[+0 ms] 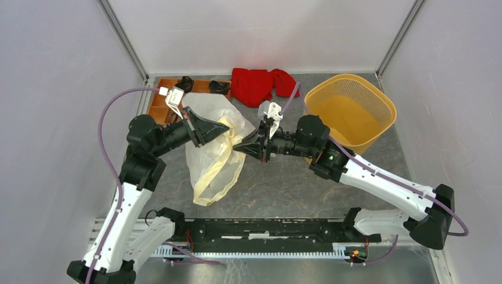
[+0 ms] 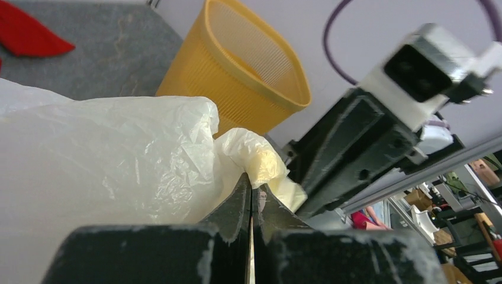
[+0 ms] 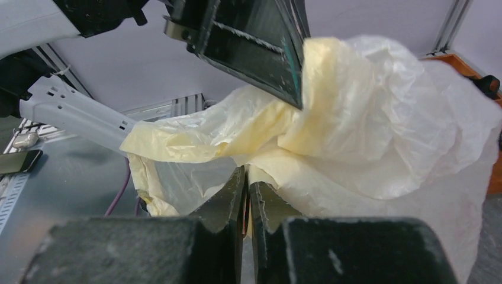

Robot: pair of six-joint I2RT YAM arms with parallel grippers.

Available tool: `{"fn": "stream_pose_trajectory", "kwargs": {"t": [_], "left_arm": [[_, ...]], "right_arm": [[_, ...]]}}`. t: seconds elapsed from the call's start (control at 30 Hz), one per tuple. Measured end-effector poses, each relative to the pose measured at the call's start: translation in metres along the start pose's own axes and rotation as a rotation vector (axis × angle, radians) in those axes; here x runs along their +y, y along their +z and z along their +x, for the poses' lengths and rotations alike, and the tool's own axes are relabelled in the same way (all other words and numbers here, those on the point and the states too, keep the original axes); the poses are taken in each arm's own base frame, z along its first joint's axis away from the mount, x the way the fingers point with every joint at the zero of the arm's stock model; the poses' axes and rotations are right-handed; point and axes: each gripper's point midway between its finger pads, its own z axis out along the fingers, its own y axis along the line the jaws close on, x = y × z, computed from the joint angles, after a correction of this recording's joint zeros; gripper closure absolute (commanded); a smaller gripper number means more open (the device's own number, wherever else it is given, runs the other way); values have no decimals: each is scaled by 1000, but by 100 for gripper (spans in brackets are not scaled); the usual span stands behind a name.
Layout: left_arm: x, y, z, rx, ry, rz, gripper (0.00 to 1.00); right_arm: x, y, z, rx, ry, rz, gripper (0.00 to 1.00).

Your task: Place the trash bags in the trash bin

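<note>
Upper left of the top view: left arm (image 1: 155, 139) and trash bag (image 1: 214, 157) hide much of the wooden tray (image 1: 156, 111); 2 dark items (image 1: 185, 83) there are too small to identify.

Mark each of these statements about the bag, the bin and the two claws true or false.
1. The left claw is shut on the trash bag. True.
2. The trash bin stands upright, right of both claws in the top view. True.
3. The right claw is open and clear of the bag. False: it is shut on the bag's plastic.
4. The bag already lies inside the bin. False: it hangs between the two claws, outside the bin and to its left.
5. The red cloth lies in the wooden tray. False: it lies on the table at the back, between tray and bin.
</note>
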Motion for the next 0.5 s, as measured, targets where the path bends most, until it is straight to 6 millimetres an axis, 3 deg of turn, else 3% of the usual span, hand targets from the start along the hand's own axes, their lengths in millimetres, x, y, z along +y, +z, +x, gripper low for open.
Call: {"fn": "stream_pose_trajectory", "kwargs": {"t": [0.17, 0.5], "left_arm": [[29, 6, 25, 53, -85, -56, 98], [40, 9, 37, 76, -132, -65, 98]], "right_arm": [[-9, -6, 7, -17, 29, 66, 83], [-37, -20, 32, -76, 217, 269, 82]]}}
